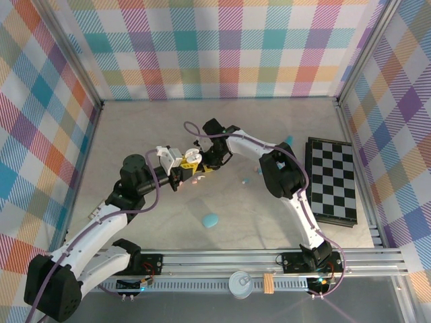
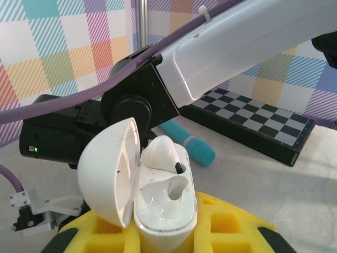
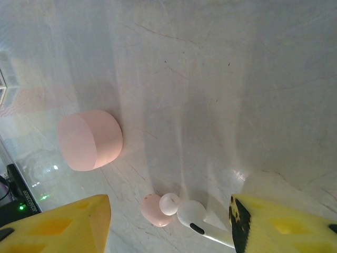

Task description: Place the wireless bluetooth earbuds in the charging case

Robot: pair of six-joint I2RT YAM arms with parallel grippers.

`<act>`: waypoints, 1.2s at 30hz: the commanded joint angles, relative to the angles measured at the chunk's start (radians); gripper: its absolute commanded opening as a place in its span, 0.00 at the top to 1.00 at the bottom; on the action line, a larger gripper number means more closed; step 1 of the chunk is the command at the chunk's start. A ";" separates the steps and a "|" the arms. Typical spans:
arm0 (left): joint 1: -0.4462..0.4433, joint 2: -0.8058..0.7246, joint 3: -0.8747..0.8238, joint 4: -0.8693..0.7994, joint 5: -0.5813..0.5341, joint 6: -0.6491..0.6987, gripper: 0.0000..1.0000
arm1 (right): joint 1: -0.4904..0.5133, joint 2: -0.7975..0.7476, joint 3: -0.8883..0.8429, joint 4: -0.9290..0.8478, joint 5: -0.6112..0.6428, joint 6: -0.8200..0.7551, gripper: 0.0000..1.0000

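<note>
My left gripper [image 2: 164, 240] is shut on the white charging case [image 2: 164, 211], with its yellow padded fingers [image 2: 231, 229] on either side. The lid [image 2: 108, 174] stands open to the left. One white earbud [image 2: 160, 153] sits in the far slot and the near slot is empty. My right gripper [image 3: 169, 217] hangs open just above the table. Between its yellow fingers [image 3: 79, 221] lie a white stemmed earbud [image 3: 194, 215] and a pink earbud [image 3: 152, 211], touching each other. In the top view both grippers meet near the table's middle, left gripper [image 1: 179, 164] and right gripper [image 1: 203, 167].
A pink pebble case [image 3: 89, 139] rests left of the right gripper. A teal case [image 1: 210, 220] lies nearer the arm bases, and a teal stick [image 2: 192, 145] lies behind the white case. A folded chessboard [image 1: 331, 178] lies at the right. The right arm [image 2: 237, 47] crosses above.
</note>
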 commanded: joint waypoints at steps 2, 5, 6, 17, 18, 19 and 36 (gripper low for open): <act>0.001 -0.042 0.032 -0.031 -0.030 0.013 1.00 | 0.019 -0.023 -0.045 -0.010 0.013 -0.031 0.39; 0.001 -0.068 0.030 -0.037 -0.038 0.013 1.00 | 0.030 -0.047 -0.085 0.004 0.020 -0.023 0.40; 0.001 -0.077 0.025 -0.033 -0.035 0.012 1.00 | 0.035 -0.057 -0.096 0.004 0.025 -0.021 0.41; 0.000 -0.066 0.031 -0.015 0.001 0.001 1.00 | 0.054 -0.119 -0.158 -0.011 0.120 -0.026 0.52; -0.001 -0.062 0.031 -0.012 0.001 0.001 1.00 | 0.055 -0.110 -0.146 -0.020 0.126 -0.023 0.55; -0.001 -0.062 0.031 -0.012 0.004 0.001 1.00 | 0.055 -0.101 -0.132 -0.031 0.129 -0.019 0.56; -0.005 -0.070 0.022 -0.026 0.008 0.008 1.00 | 0.057 0.048 0.068 -0.187 0.183 0.117 0.69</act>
